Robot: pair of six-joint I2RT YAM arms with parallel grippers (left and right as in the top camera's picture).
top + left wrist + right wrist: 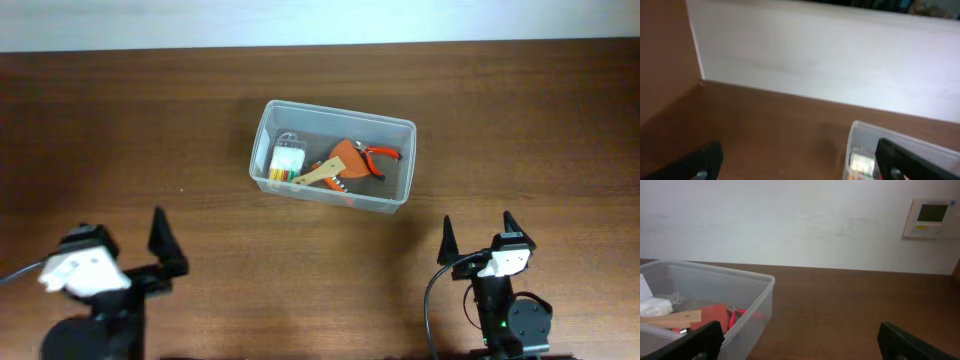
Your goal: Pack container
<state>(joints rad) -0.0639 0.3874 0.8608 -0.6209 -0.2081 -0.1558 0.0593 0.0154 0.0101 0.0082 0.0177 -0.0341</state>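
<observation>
Container [338,112], upper centre of the frame on the counter [150,120], with small tools inside. Left hand [805,162] and right hand [477,225], both spread and empty, sit near the lower edge. Risk: a low reach could catch the light bin's rim, sliding or tipping it.

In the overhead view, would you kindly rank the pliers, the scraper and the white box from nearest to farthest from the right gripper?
Measured from the right gripper; all three lie inside the container:
1. The pliers, at the container's right end.
2. The scraper, in the middle, just left of the pliers.
3. The white box, at the left end.
</observation>
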